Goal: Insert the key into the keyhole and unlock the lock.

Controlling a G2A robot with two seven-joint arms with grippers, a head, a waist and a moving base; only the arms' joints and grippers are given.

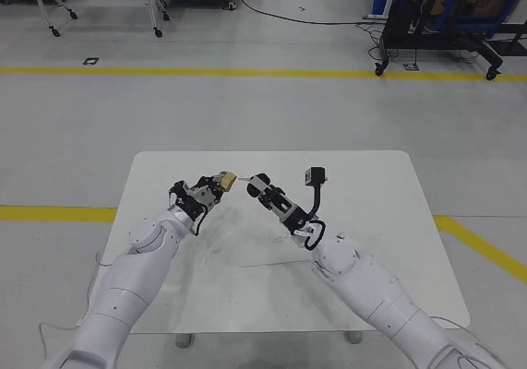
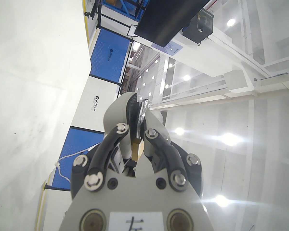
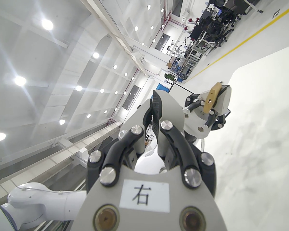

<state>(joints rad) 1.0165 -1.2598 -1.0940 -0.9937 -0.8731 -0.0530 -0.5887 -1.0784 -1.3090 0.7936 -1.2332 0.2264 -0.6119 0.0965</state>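
Right wrist view: lock (image 3: 210,99) apparently between fingers (image 3: 225,94) of left gripper (image 3: 213,94)

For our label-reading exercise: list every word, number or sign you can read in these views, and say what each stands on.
"左": white label on the left gripper.
"右": white label on the right gripper.
Wall panels: a brand logo, not quoted.
Sheet under the dark screen: too small to read.

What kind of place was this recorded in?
Probably a large robotics lab or factory-style test hall: yellow lane lines on a pale floor, a high white ceiling with round lights, and wheeled equipment racks behind the white table.
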